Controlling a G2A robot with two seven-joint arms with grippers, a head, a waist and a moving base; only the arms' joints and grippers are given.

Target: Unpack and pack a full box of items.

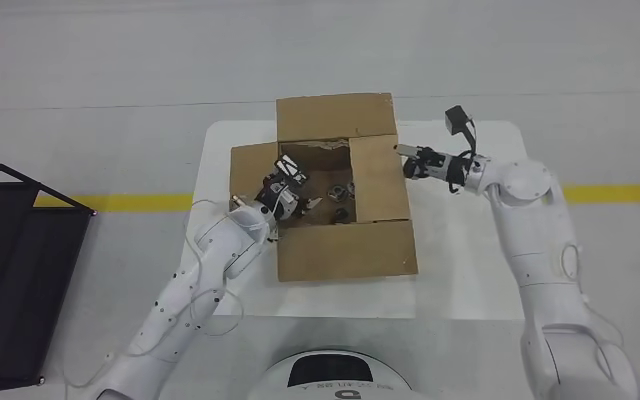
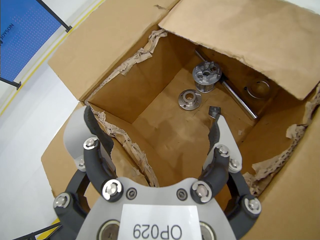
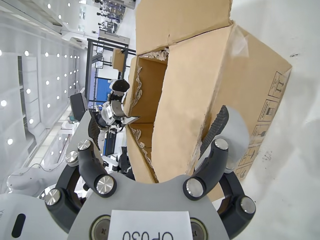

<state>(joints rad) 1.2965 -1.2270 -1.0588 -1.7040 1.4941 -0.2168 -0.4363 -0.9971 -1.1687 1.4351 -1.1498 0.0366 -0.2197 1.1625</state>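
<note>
Left wrist view: left gripper (image 2: 152, 116) spread wide and empty over the open box (image 2: 120, 26).
A white printed tag (image 2: 158, 222) sits on its base. One finger (image 2: 92, 123) hangs above the torn left flap (image 2: 75, 151), the other above the box's inside. On the box floor lie a flange (image 2: 190, 99), a toothed hub (image 2: 206, 76) just beyond it, a rod (image 2: 237, 96) beside the hub, and a ring (image 2: 260, 88) under the right flap (image 2: 250, 26). At the box's far side the right gripper (image 3: 157, 123) is likewise spread and empty, that flap's edge between its fingers. Handling symbols (image 3: 275, 88) are printed on the box's side. The box stands mid-table (image 1: 460, 280).
</note>
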